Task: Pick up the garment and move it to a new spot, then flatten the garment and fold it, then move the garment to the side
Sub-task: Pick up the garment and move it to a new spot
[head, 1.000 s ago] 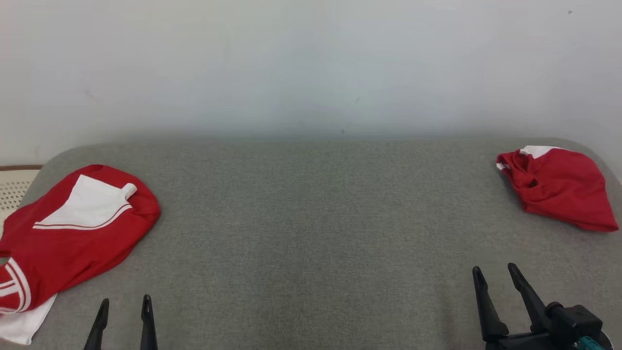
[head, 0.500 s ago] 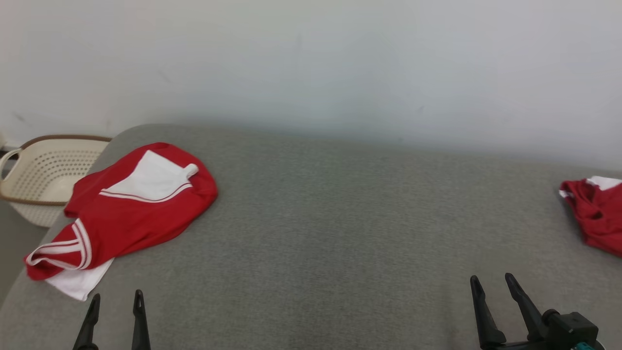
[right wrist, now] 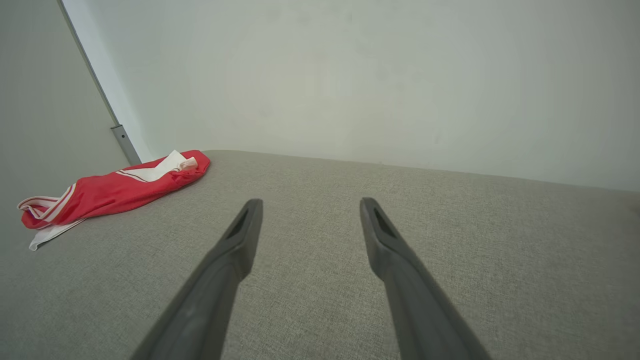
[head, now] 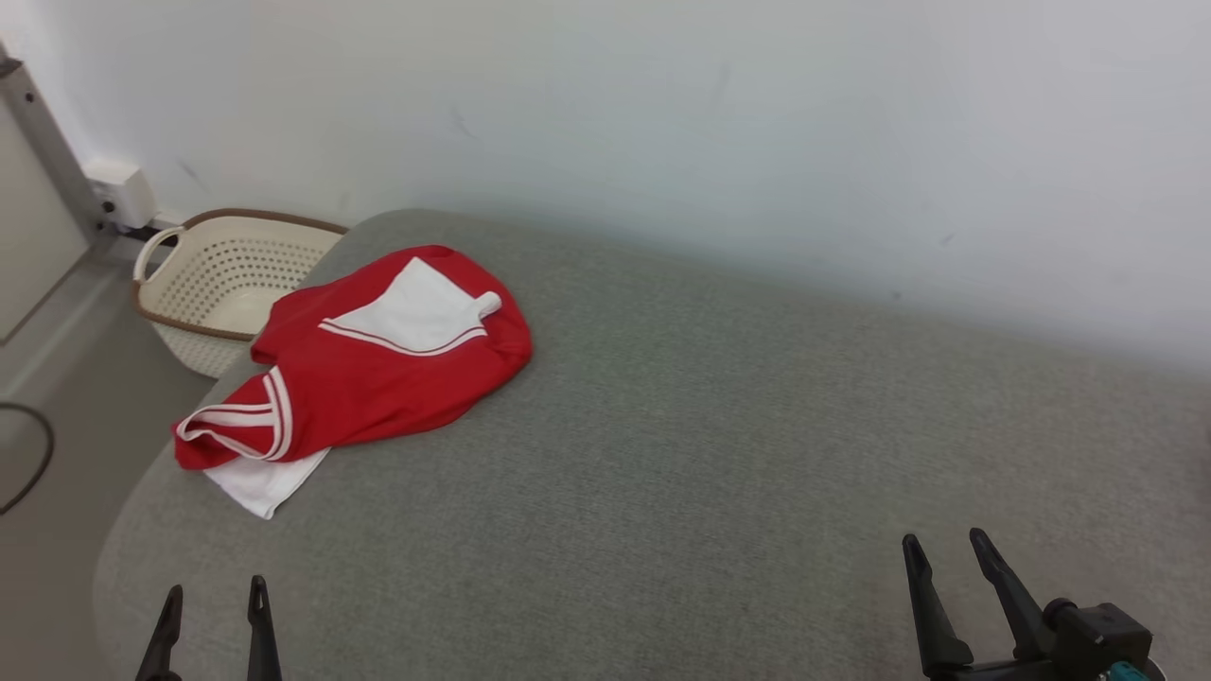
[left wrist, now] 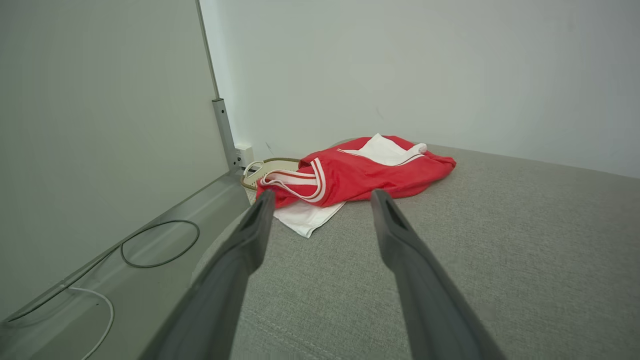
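A red garment (head: 378, 374) with white panels and striped trim lies crumpled near the left end of the grey padded surface (head: 719, 454). In the left wrist view the garment (left wrist: 360, 172) lies just beyond my fingers. It also lies far to the left in the right wrist view (right wrist: 115, 192). My left gripper (head: 212, 598) hovers open and empty at the near left edge, short of the garment. Over the near right part of the surface, my right gripper (head: 942, 549) is open and empty too, far from the garment.
A cream perforated basket (head: 222, 274) with a brown rim stands on the floor beyond the surface's left end. A dark cable (head: 28, 459) loops on the floor at left. A white wall runs behind, and a grey panel with a metal post (left wrist: 224, 132) closes the left side.
The whole head view has swung left: the camera turned, bringing the basket and floor into sight and carrying a second red garment out at right. Both grippers stay open and low.
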Available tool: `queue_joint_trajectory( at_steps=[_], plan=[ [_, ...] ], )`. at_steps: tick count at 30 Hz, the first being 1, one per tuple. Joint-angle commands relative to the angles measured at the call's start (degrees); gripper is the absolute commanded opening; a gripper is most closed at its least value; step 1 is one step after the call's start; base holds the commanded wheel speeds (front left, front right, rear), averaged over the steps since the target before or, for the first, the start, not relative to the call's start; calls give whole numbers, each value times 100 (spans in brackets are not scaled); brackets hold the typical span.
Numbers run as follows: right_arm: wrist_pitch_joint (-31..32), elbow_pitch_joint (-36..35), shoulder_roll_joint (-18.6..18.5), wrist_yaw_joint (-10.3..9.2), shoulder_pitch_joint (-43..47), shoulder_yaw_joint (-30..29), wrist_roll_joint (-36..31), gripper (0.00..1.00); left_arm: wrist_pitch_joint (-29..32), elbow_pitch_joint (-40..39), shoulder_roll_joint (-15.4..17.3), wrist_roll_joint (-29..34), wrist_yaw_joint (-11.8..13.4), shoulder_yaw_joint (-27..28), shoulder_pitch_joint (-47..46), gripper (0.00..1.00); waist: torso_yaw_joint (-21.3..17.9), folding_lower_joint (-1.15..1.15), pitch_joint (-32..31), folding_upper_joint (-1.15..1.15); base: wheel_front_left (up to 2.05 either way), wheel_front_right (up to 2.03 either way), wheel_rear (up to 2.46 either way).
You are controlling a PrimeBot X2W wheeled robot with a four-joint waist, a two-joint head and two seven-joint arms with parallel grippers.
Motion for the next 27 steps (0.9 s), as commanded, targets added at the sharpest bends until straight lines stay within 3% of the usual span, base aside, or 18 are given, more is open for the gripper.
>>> queue_joint_trajectory(
  at_steps=[1,19,27],
  plan=[
    [-25,15,13,-4,-25,1,8,100,49,-13,28,12,37,-6,32,100,214,0,21,0,0,0,0],
    [48,99,84,-4,-74,26,-3,100,863,-170,160,-5,242,40,115,100,593,0,-63,0,0,0,0],
    [45,120,75,-4,-123,90,34,100,664,-241,169,-94,213,17,6,100,627,0,-59,0,0,0,0]
  ],
)
